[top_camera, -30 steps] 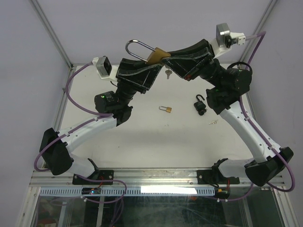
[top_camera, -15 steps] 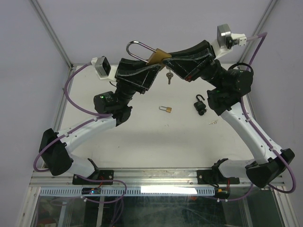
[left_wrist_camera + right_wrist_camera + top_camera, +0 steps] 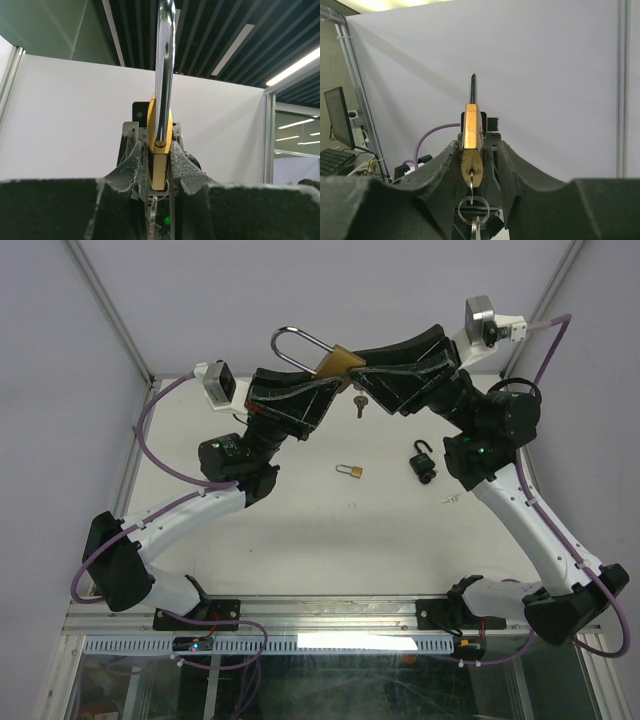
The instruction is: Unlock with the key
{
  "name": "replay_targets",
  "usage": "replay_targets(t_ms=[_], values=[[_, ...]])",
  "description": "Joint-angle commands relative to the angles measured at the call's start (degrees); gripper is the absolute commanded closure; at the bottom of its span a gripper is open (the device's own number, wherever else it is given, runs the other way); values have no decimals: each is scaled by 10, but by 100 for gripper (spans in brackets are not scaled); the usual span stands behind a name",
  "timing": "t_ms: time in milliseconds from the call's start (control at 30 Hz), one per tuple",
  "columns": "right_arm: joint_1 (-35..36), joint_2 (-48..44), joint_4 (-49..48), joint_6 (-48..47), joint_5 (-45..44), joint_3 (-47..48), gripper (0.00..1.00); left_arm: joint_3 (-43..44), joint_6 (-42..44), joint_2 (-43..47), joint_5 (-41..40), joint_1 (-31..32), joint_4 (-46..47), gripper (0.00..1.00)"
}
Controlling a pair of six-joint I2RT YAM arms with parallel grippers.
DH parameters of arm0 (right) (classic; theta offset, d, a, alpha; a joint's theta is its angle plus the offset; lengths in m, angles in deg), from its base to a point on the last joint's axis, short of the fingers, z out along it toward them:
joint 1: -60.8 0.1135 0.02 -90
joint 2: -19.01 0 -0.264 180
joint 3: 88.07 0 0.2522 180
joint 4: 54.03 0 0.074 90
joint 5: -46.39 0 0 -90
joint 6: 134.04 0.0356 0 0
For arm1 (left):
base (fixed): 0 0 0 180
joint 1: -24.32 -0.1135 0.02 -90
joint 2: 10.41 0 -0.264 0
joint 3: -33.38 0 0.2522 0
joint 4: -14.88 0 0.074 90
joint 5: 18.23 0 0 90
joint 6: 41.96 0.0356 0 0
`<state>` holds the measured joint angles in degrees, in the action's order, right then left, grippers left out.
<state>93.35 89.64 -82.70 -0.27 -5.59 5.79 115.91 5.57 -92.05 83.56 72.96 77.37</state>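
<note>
Right gripper (image 3: 476,162) jaws now spread, off the key (image 3: 471,188); it hangs in the padlock (image 3: 338,362), midair above the worktop (image 3: 300,530). Left gripper (image 3: 159,165) jaws pinch the padlock body. Unlock unconfirmed.

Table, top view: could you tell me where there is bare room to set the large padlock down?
Freest is the wide near strip of the table, bordered by the left arm, the right arm and the small brass padlock. A smaller patch lies left of that padlock. Crowded: the right, around the black padlock and loose key.
</note>
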Motion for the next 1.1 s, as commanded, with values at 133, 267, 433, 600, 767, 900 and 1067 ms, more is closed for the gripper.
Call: replay_targets(t_ms=[133,267,433,600,767,900,1067], values=[[-49,-80,140,-44,45,5,7,0,14,35,4,-9,62,100],[-51,-87,190,-47,74,18,23,-3,11,37,12,-9,64,100],[-52,-94,179,-47,59,6,47,-4,9,36,15,-8,63,100],[-51,-74,163,-22,65,8,44,2,7,33,20,-7,64,100],[-50,-62,140,-11,76,6,60,5,10,31,19,-6,64,100],[-48,-59,139,-2,83,5,66,6,10,30,19,-5,63,100],[-48,-54,130,14,87,2,87,8,11,27,19,-5,64,100]])
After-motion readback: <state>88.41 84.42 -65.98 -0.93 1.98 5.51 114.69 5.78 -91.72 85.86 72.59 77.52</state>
